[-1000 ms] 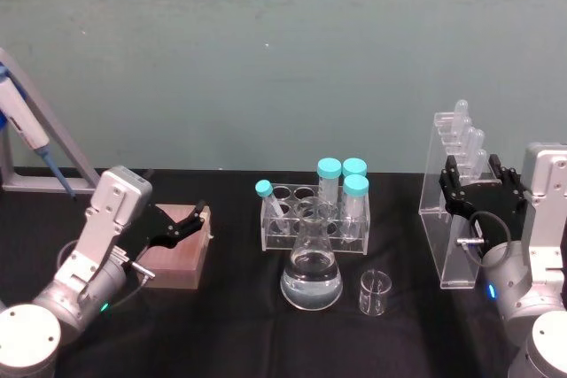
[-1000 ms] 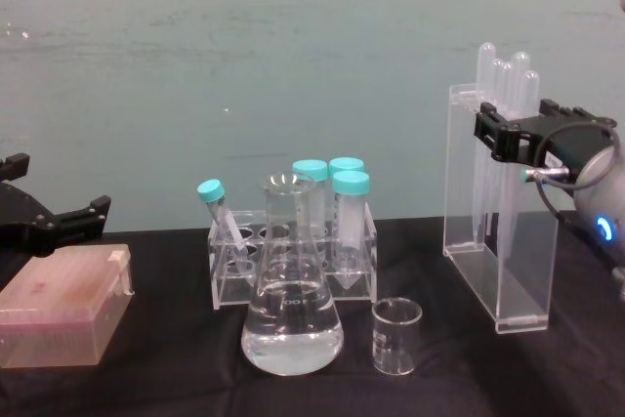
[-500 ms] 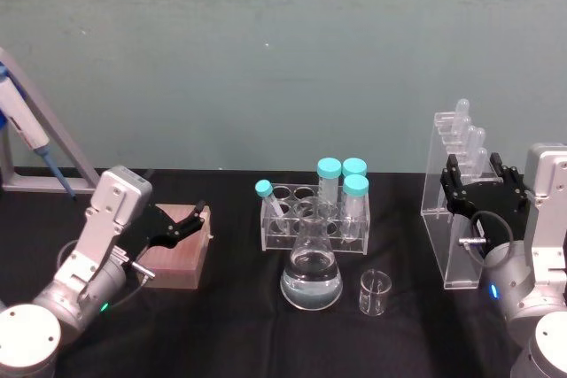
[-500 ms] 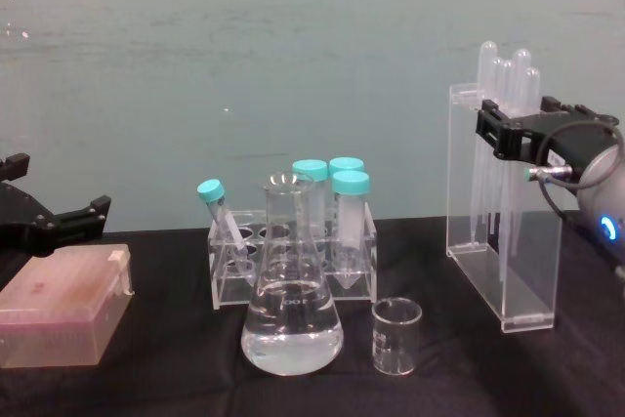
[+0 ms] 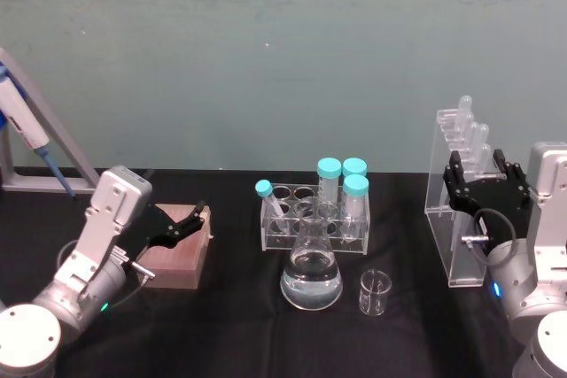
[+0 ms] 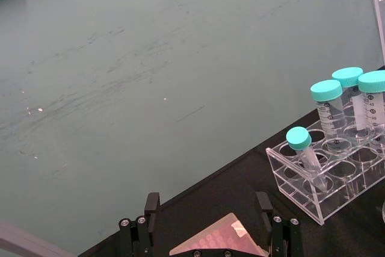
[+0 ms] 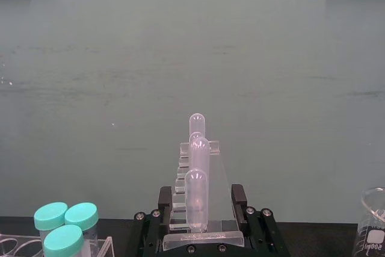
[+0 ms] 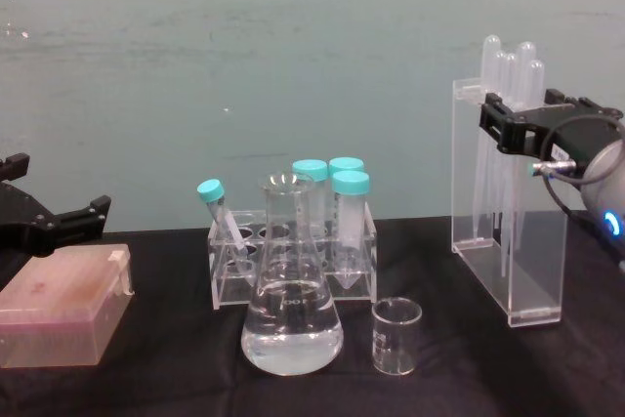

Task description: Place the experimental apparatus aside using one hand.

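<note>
Pipette stand clamped by right gripper
Plastic pipettes are racked in it; leftward of this gripper are seen an empty beaker, then a conical flask of clear liquid; the left gripper is spread open over a pink box.

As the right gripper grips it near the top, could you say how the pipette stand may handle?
The stand is tall and narrow, so it likely tips easily. Its smooth clear walls may slip in the right gripper. The pipettes might swing.
</note>
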Motion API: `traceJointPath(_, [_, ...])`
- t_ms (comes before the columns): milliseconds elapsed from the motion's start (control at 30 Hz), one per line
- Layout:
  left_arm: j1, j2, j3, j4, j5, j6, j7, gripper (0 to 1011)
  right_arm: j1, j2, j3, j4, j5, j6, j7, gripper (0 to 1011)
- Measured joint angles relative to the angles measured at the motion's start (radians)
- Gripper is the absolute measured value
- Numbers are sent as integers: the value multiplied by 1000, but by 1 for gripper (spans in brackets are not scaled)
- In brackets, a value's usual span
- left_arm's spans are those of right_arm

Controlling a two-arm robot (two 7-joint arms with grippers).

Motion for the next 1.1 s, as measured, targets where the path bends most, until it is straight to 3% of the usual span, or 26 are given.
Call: traceJointPath(1100, [0, 0, 0, 0, 0, 0, 0, 1000, 15, 16, 30, 14, 2, -44, -2, 599])
